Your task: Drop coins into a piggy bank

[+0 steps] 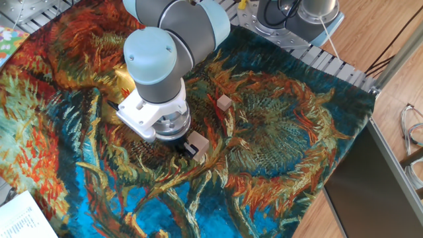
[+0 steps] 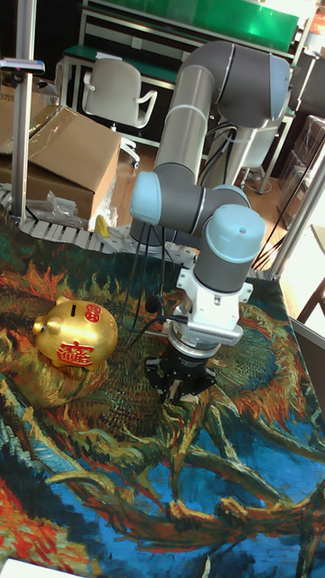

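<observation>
Pincer: the black two-finger pincer (image 2: 174, 404) hangs low over the painted sunflower-pattern cloth (image 1: 291, 132) that covers the table, fingers pointing down at the fabric. In the fixed view it sits under the white wrist flange, right against a pale wooden cube (image 1: 197, 143). Whether the fingers are apart or closed, and whether they hold anything, I cannot tell; no coin shows in either view.

Task's thing: the shiny gold, rounded pig-shaped piggy bank with red markings (image 2: 75, 331) stands on the cloth at about 10 o'clock from the pincer in the tall fixed view, apart from it. Its slot faces up on the back. In the fixed view the arm hides nearly all of it.

Other things: a second pale wooden cube (image 1: 224, 102) lies at about 1 o'clock from the first, apart from it.

Step in hand: by my reading, handling the pale wooden cube at the fingers.

How to do it well: close the fingers squarely on the cube and not on a fold of cloth or the neighbouring cube. Lift straight up before travelling. Later, with a coin, clear the pig's rounded back with height to spare. Line the coin's edge along the slot, then release just above it.

Risk: a thin coin may slip or tilt; a bump may roll the pig.
</observation>
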`<state>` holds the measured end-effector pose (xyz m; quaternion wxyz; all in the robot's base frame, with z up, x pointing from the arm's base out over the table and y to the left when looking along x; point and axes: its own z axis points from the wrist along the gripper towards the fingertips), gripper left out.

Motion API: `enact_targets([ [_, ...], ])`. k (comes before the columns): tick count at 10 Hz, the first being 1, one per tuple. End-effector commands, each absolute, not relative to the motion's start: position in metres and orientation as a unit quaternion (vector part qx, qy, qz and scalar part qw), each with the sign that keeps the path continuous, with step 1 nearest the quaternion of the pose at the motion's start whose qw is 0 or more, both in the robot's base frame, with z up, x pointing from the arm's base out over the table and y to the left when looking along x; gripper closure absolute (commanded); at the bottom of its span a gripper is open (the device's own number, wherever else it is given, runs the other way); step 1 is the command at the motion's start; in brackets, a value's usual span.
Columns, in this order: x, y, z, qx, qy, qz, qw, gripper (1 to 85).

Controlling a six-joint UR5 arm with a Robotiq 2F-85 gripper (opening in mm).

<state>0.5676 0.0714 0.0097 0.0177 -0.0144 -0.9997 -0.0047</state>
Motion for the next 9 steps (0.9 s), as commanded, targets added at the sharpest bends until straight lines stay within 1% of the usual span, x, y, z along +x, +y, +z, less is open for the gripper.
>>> enact_targets([
  [1, 0.569, 0.065, 0.009, -0.017, -1.000, 0.002, 0.011, 71.0],
  [2, 0.569, 0.067, 0.012, -0.020, -1.000, -0.004, 0.005, 81.7],
  [3, 0.570, 0.062, 0.014, -0.007, -1.000, 0.006, 0.001, 84.3],
  [5, 0.572, 0.058, 0.021, 0.009, -1.000, 0.013, 0.000, 84.3],
  [6, 0.576, 0.054, 0.033, 0.026, -1.000, 0.014, -0.002, 84.3],
  [8, 0.574, 0.053, 0.045, 0.053, -0.998, 0.020, -0.014, 84.3],
  [9, 0.575, 0.052, 0.046, 0.065, -0.997, 0.021, -0.018, 84.3],
])
